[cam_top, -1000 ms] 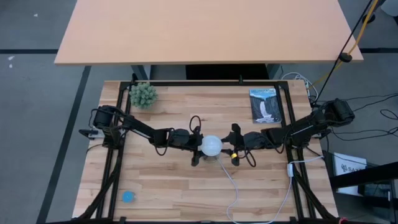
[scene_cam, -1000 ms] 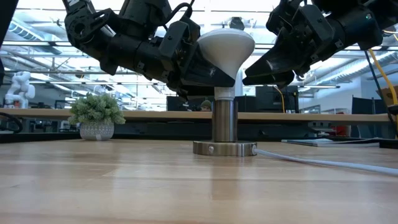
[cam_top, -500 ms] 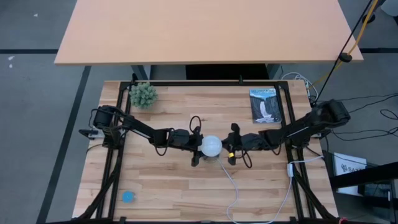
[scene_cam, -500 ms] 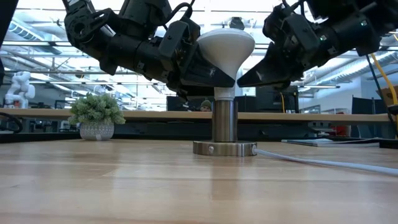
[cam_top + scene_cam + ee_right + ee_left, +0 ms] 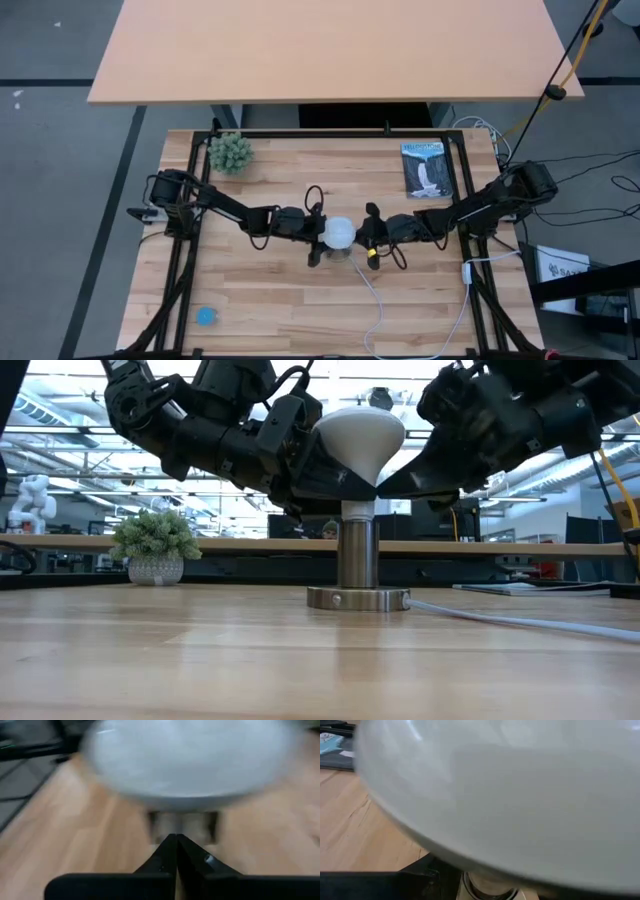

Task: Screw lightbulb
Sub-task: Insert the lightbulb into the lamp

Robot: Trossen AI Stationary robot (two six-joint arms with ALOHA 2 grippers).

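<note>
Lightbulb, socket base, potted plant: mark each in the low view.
lightbulb point(image 5: 358, 432), low view, on the white globe.
socket base point(image 5: 357, 599), low view, on the flat metal foot.
potted plant point(image 5: 155, 535), low view, on the green foliage.

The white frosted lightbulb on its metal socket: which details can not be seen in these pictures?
- Screw base of the white frosted lightbulb: low view, hidden inside the silvery metal socket.
- Left claw contact with the bulb: left wrist view, globe fills the picture.
- Socket: right wrist view, blurred behind the shut right claw.
</note>
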